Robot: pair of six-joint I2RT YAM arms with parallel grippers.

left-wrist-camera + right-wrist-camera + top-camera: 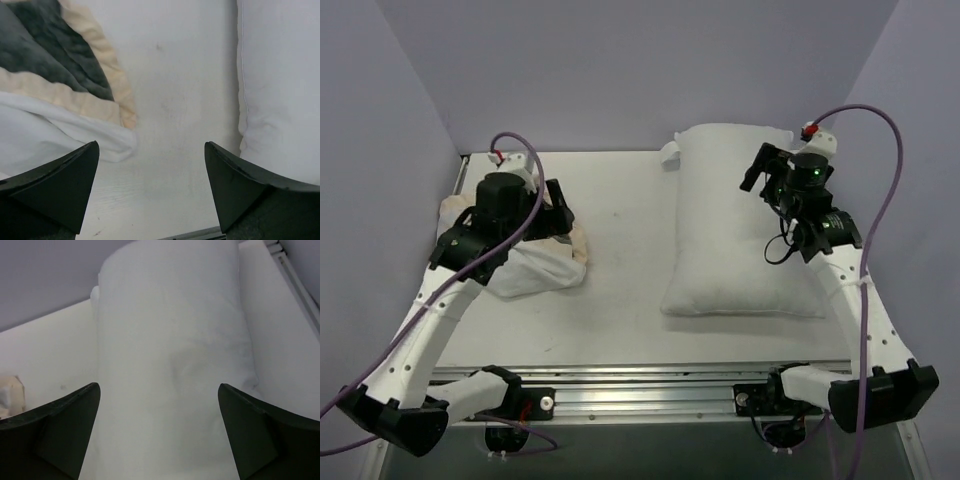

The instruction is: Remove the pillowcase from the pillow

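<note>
Top view, pillow: the plump white pillow [735, 230] lies bare on the right half of the white bench [620, 300], long side running away from the arms.
Top view, pillowcase: the pillowcase [535, 268] sits in a crumpled heap at the left, well apart from the pillow, mostly white side showing with a cream frill at the edge.
Top view, left tool: the left tool [558, 212] is over the heap; whether it touches the cloth is hard to tell from here.
Top view, right tool: the right tool [757, 168] is above the pillow's far right part.
Left wrist view, tool: fingers [65, 185] spread wide, nothing between them, bare bench below.
Left wrist view, cloth: dark grey-green velvet with cream frill and white reverse at the left; the pillow's edge at the right.
Right wrist view, tool: fingers [260, 435] spread wide, gripping nothing, with the pillow filling the space beyond.
Right wrist view, far left: a small cream scrap [10, 392], probably the frill.
</note>
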